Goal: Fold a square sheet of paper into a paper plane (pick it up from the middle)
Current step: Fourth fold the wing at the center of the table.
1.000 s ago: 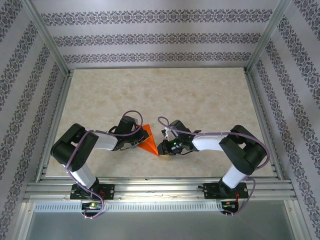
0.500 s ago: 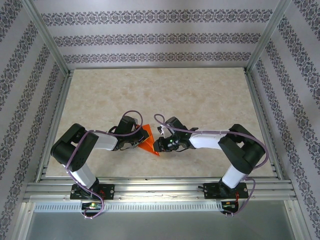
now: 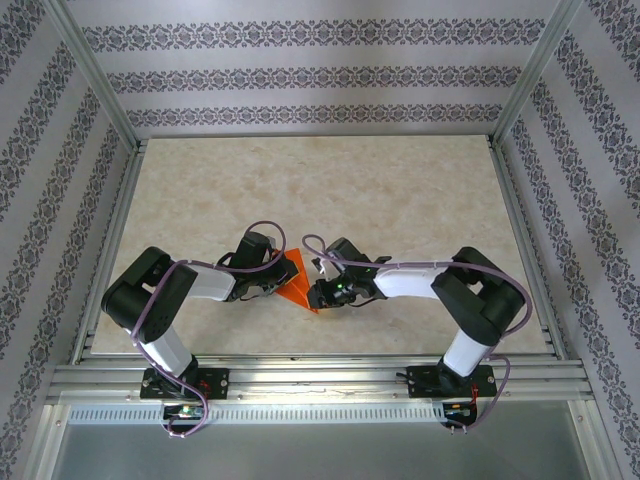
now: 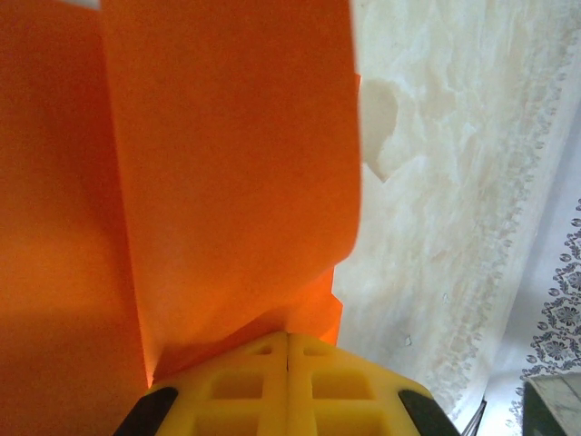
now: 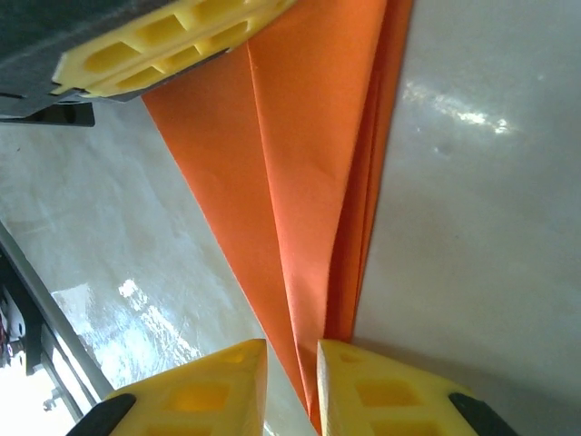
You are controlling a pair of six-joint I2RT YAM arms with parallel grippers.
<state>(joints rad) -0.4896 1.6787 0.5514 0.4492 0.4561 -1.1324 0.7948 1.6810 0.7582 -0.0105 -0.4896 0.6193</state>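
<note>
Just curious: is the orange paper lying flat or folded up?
Folded. The orange paper narrows to a point, with a lengthwise crease and several stacked layers along one edge.

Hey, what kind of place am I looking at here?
Likely a robot test booth, not a home: left arm and right arm bolted to a metal rail, wallpapered panels around a marble-look table, orange paper between them.

Top camera high at the near edge, looking down over the whole table (image 3: 350, 190), both wrist cameras low, very close, all three sharing the folded orange paper (image 3: 296, 285)
</note>
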